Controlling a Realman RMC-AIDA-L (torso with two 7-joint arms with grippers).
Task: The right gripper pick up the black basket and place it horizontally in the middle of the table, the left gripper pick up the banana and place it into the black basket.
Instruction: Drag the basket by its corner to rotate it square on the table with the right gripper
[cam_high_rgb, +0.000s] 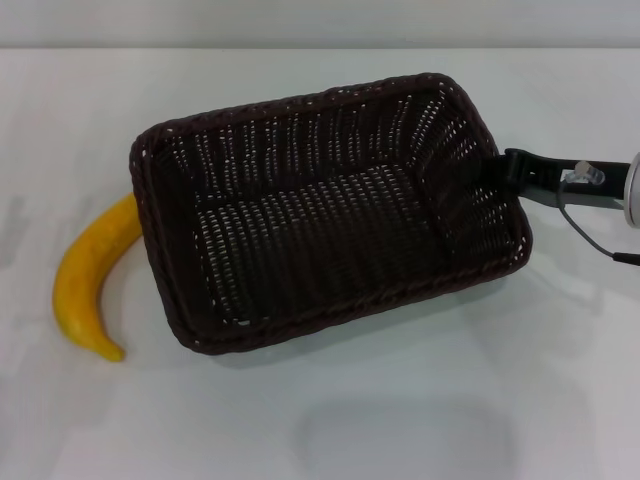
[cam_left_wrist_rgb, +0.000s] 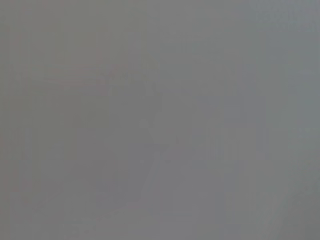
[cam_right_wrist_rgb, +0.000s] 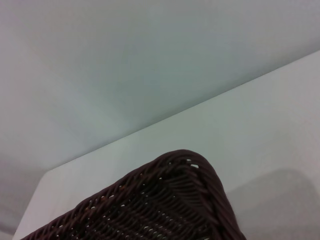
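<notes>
The black basket (cam_high_rgb: 330, 215) lies on the white table (cam_high_rgb: 400, 420) near the middle, long side roughly across, turned slightly askew. My right gripper (cam_high_rgb: 500, 168) reaches in from the right and is shut on the basket's right rim. The right wrist view shows one rounded corner of the basket (cam_right_wrist_rgb: 175, 200) close below the camera. The banana (cam_high_rgb: 92, 280) lies on the table left of the basket, its upper end touching the basket's left wall. My left gripper is out of view; the left wrist view shows only plain grey.
The table's far edge (cam_high_rgb: 320, 48) runs along the top of the head view. A thin cable (cam_high_rgb: 590, 240) hangs from my right arm over the table to the right of the basket.
</notes>
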